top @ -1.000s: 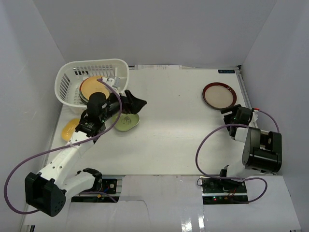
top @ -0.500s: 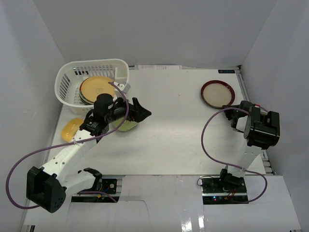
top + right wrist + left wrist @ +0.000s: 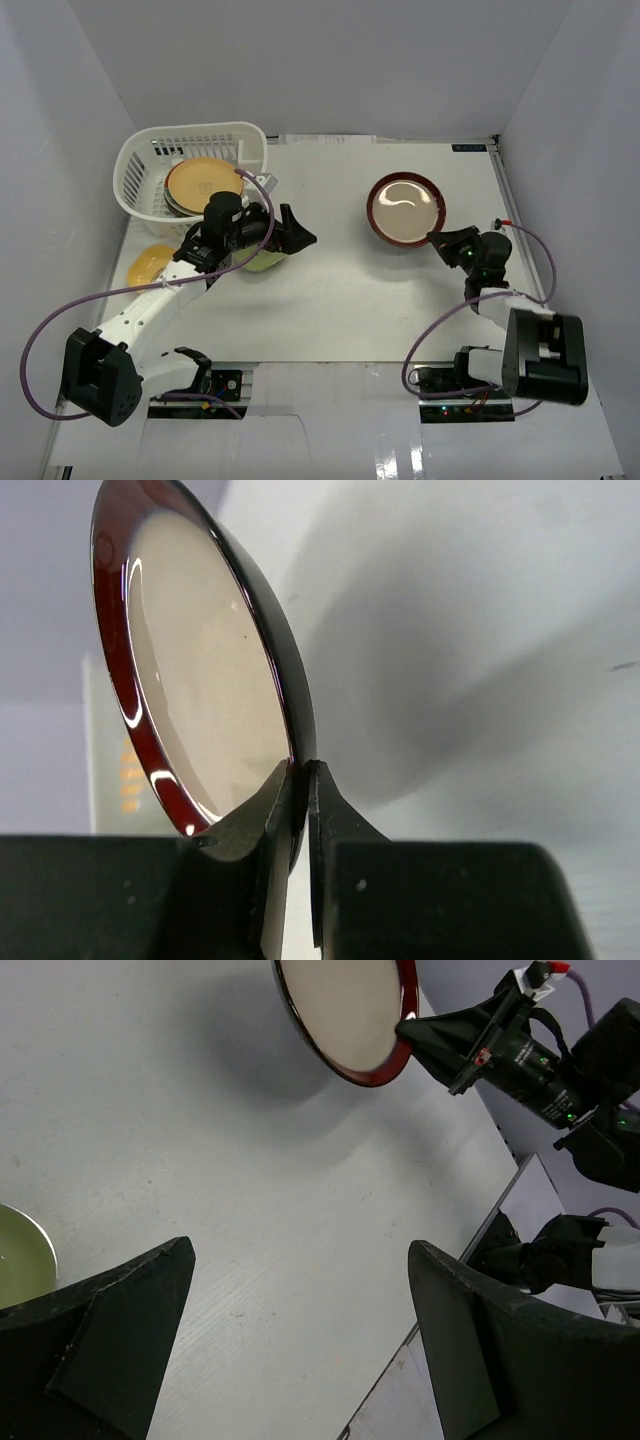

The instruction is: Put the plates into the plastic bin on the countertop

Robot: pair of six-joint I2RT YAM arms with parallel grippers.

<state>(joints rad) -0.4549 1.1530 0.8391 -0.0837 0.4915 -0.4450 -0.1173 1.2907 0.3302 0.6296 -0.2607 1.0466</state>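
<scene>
My right gripper is shut on the rim of the maroon-rimmed beige plate, which hangs lifted and tilted over the countertop. The white plastic bin stands at the back left with a yellow plate lying on others inside. My left gripper is open and empty, just right of the bin. A small green plate lies partly under the left arm. A small yellow plate lies left of that arm.
White walls close in the left, back and right sides. A metal rail runs along the right edge of the countertop. Purple cables loop near both arm bases.
The right gripper closed on the maroon-rimmed plate, lifted it and carried it left toward the middle. The left gripper swung slightly right, staying open.
</scene>
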